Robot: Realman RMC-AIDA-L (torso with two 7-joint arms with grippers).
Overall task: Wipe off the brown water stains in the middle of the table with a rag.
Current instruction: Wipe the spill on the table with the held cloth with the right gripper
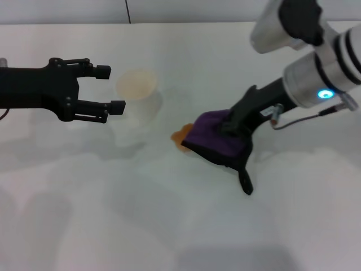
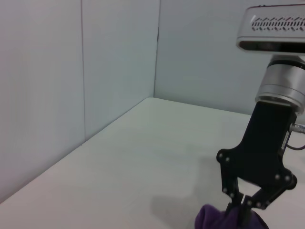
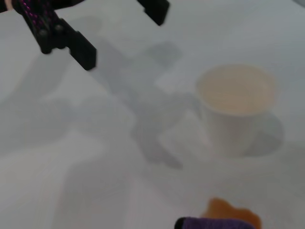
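At table [image 1: 169,226] centre – right claw [image 1: 228,125] grips rag [image 1: 217,138] over stains [image 1: 180,137]; left claw [image 1: 110,88] gapes empty.

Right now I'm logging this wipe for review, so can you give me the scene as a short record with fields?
table: white glossy top
stain: brown water stains, partly showing beside the rag's edge
rag: purple rag, hanging above the table, hiding part of the stain
right gripper: shut on the rag, holding it up
left gripper: open, held off to the left, near the cup
cup: white paper cup, upright, behind the stain
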